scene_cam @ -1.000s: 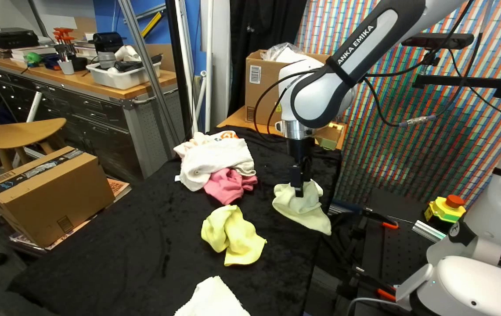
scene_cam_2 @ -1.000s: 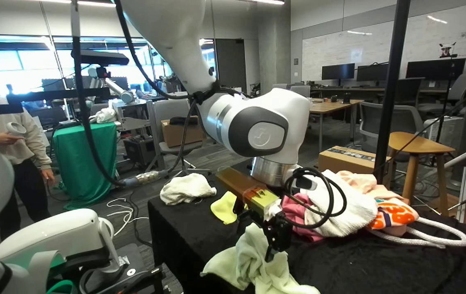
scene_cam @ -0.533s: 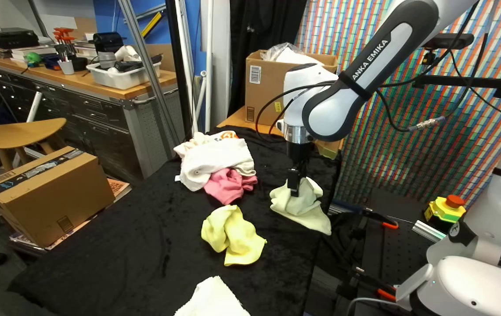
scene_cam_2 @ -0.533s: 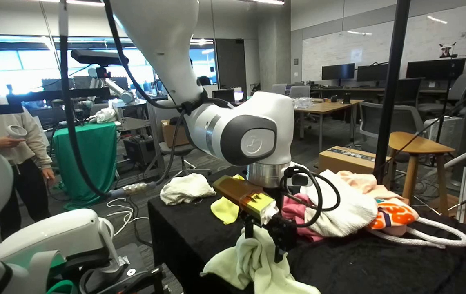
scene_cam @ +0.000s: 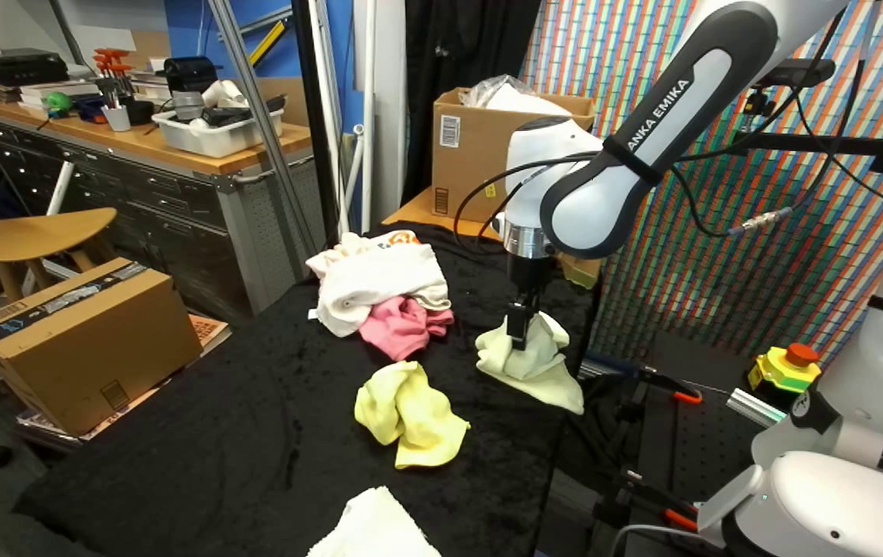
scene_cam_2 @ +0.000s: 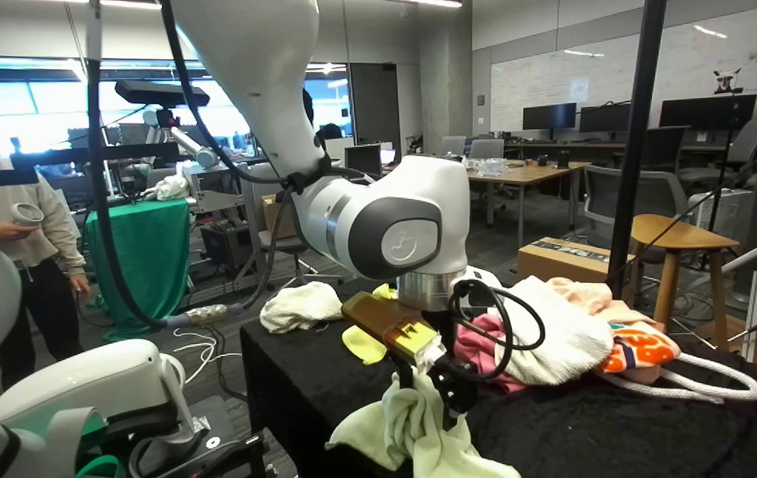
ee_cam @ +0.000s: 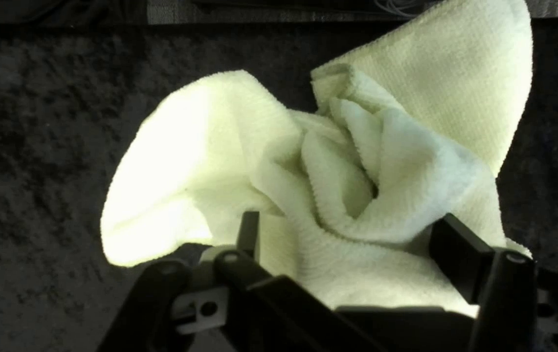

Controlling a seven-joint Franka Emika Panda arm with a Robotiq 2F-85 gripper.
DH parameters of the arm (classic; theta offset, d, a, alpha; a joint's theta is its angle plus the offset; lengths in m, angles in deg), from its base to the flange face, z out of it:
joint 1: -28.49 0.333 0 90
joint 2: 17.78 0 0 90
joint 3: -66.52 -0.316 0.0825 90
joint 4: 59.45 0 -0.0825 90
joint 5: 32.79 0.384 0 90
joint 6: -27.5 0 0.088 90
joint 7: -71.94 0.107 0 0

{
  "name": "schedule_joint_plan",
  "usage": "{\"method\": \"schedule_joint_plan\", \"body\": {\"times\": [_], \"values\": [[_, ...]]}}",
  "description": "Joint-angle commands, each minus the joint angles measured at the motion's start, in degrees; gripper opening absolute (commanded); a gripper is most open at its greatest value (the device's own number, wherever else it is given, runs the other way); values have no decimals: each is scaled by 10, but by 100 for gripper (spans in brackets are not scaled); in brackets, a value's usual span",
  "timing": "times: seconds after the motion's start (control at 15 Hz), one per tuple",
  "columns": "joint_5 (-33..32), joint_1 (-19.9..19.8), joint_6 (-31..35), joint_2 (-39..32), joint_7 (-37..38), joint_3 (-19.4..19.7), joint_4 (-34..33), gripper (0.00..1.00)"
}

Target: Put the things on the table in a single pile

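Pale green cloth [scene_cam: 540, 370] straddled by gripper [ee_cam: 348, 239], jaws parted wide, near table [scene_cam: 271, 456] edge, pile [scene_cam: 383, 288] heaped by opposite edge

In an exterior view, the hand [scene_cam_2: 427, 399] covers part of the yellow cloth [scene_cam_2: 361, 346] and of the pile [scene_cam_2: 567, 338] behind it; the pale green cloth [scene_cam_2: 418, 431] under the hand is cut off by the lower edge; a person [scene_cam_2: 43, 242] well apart from the hand is cut by the left edge, face blurred; in an exterior view, the hand's far finger is hidden and the white cloth [scene_cam: 375, 530], well apart from the hand, runs off the lower edge.
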Motion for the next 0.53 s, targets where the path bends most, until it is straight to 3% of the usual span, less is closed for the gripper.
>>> {"method": "schedule_joint_plan", "body": {"times": [0.0,0.2,0.47], "values": [[19,3,10,14,-14,-1,13,58],[32,1,-1,17,-27,-3,7,35],[94,-6,-31,23,-89,-11,-4,8]]}}
